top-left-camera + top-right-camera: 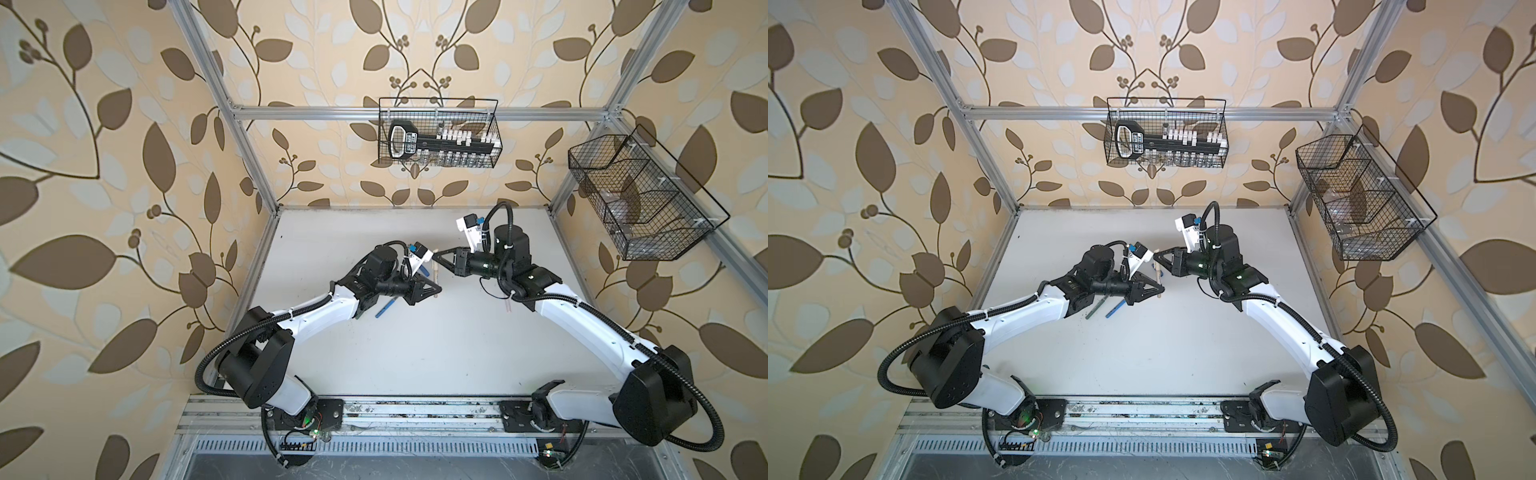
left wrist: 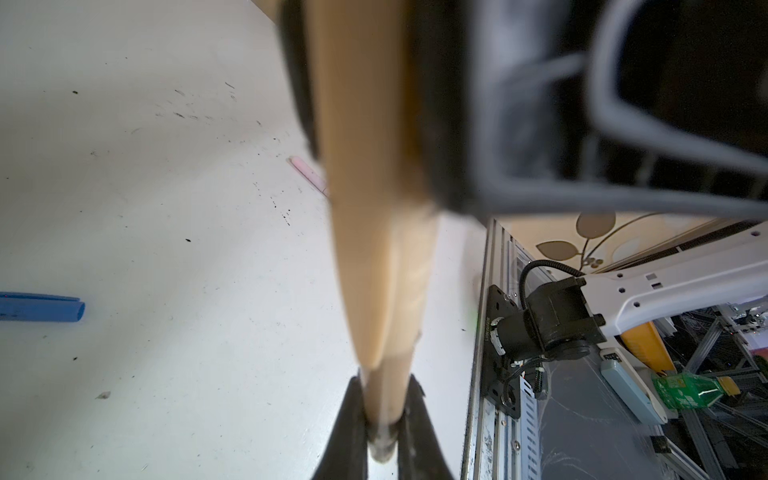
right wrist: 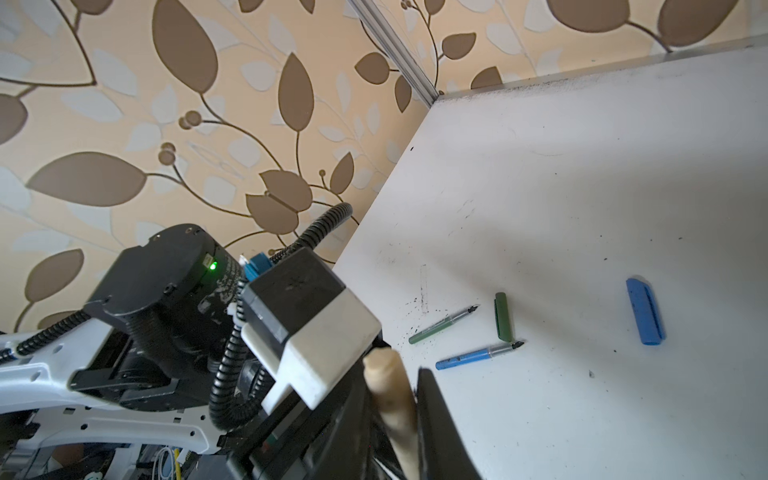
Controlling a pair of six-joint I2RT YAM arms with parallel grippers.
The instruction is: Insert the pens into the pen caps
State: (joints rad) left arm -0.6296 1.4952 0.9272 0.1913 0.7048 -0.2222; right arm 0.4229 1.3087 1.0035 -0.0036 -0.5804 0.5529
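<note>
Left gripper (image 1: 437, 288) is clamped tight on the tan pen (image 2: 388, 386) near its dark end. Right gripper (image 1: 435, 255), at 12 o'clock from the left gripper in both top views, is closed around the tan cap (image 3: 390, 390), which overlaps the pen barrel. Blue pen (image 1: 384, 309) lies on the table (image 1: 415, 365) at 8 o'clock.
</note>
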